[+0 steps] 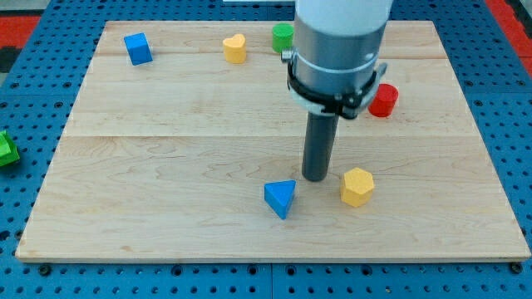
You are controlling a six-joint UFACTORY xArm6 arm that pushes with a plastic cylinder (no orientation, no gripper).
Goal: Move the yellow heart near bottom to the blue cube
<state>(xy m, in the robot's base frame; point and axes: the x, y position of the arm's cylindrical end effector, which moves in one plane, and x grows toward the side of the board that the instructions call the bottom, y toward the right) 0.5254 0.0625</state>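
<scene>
The blue cube [138, 48] sits at the board's top left. A yellow heart [235, 48] lies near the view's top, right of the cube. A yellow hexagonal block [357, 186] lies near the view's bottom, right of centre. My tip [316, 178] rests on the board just left of that yellow block, between it and a blue triangular block [280, 198] at lower left. The tip looks a small gap away from both.
A green block [283, 36] sits at the top beside the arm's body. A red block [383, 100] lies right of the arm. Another green block [7, 149] lies off the wooden board [166, 166] at the view's left edge.
</scene>
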